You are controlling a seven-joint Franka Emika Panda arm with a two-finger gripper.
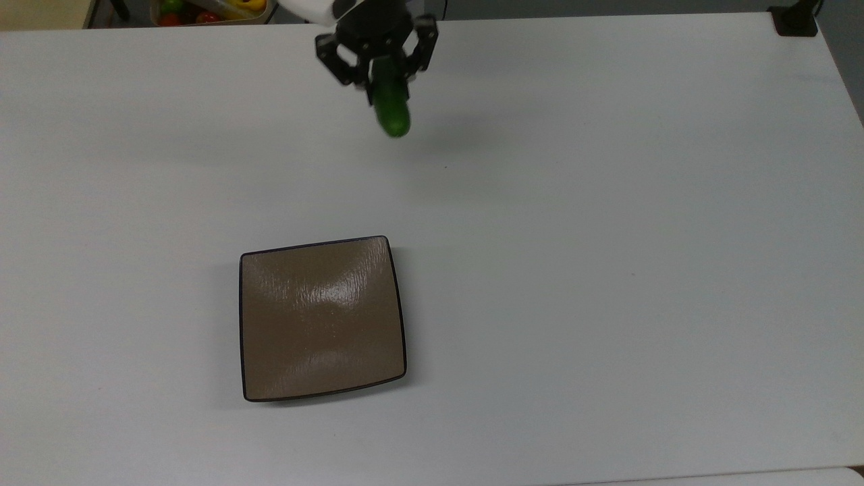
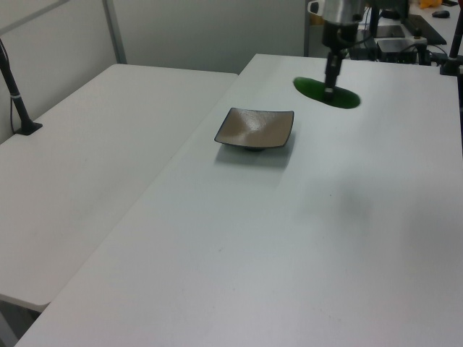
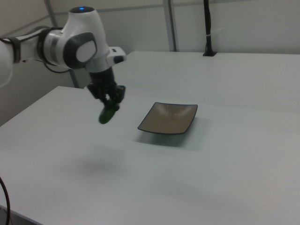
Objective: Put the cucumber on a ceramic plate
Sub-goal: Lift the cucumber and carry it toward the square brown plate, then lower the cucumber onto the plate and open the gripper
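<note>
Top view first: the black two-finger pincer (image 1: 375,73) is clamped tight around the small, dark green, glossy cucumber (image 1: 391,111), fingers pinched in on its upper part, so the gap is just the cucumber's width. The cucumber's free rounded end sticks out past the fingers toward the bottom of the top view, long axis roughly up-down in the picture. Its soft shadow sits on the white table (image 1: 607,236) a bit off to the top view's right, so it's hanging in the air, not resting on anything. The square glossy brown ceramic plate (image 1: 322,317) with the thin dark rim lies well below the pincer in the top view, slightly to the left, and has nothing in it. Up in the corner past the table edge, left of the pincer, there's a tray of colourful stuff (image 1: 209,10), red and yellow bits, can't tell what exactly.

Left view: the pincer (image 2: 330,88) comes straight down and grips the cucumber (image 2: 325,94) mid-length. Here the cucumber lies about level, running across the picture, tipped slightly down to the right. The plate (image 2: 255,128) is a little farther from the camera and to the left of the pincer, apart from it.

Right view: the white arm (image 3: 70,44) reaches in with the pincer (image 3: 110,104) pointing down, cucumber (image 3: 107,114) dangling below, above the table. The plate (image 3: 169,118) sits just to the right of it, bare.
</note>
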